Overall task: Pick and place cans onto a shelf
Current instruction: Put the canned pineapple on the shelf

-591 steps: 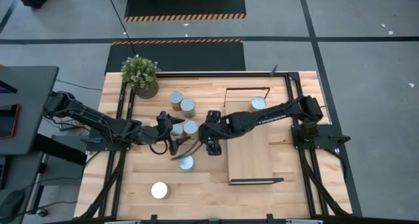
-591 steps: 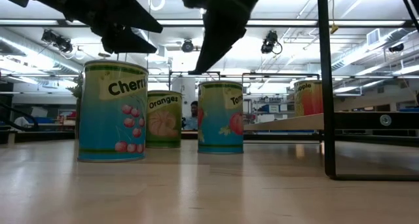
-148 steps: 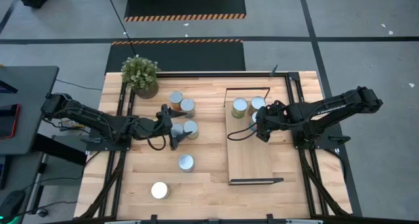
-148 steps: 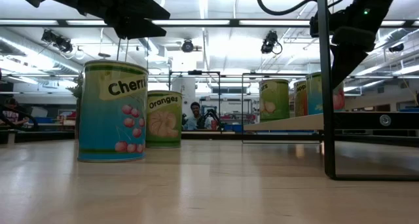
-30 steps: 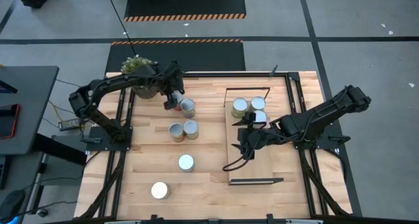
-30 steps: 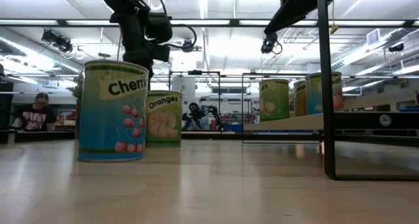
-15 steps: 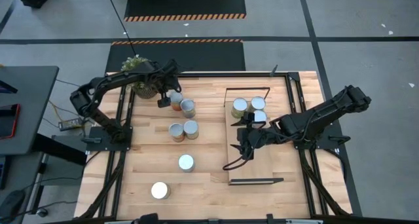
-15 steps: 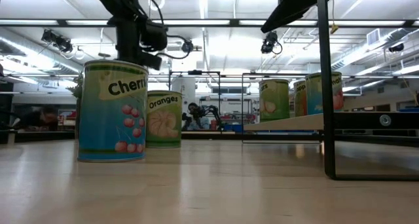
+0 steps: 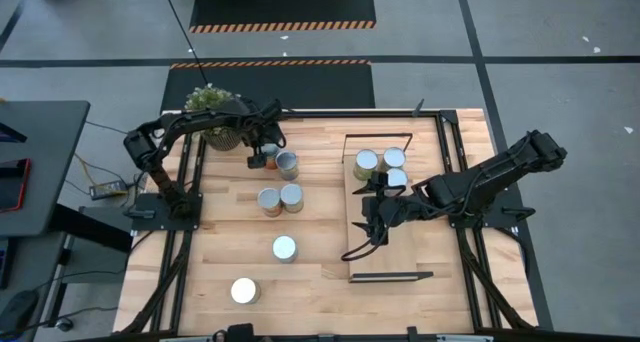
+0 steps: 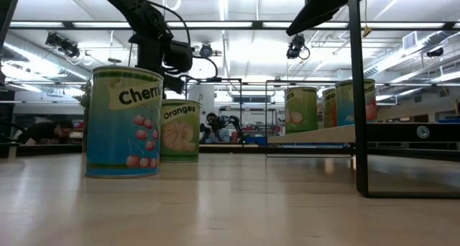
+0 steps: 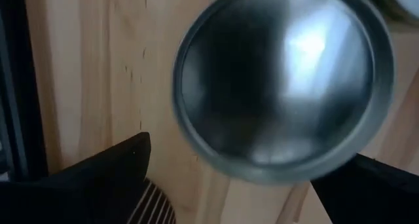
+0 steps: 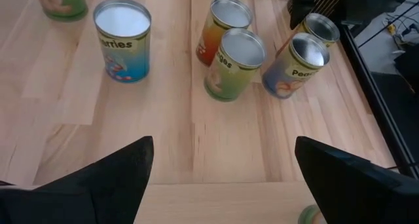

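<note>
Cans (image 9: 281,196) upright, lids skyward

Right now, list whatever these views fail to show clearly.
- Can under the left claw: left wrist view shows only its blurred lid; the label is unseen.
- Third shelf can: high view, partly covered by the right arm.
- Right claw: low view, cut off by the top edge.

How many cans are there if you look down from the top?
9. Three cans stand together on the shelf. Two sit by the plant, one partly under the left hand. Two stand side by side mid-way. Two more stand alone farther from the plant.
</note>
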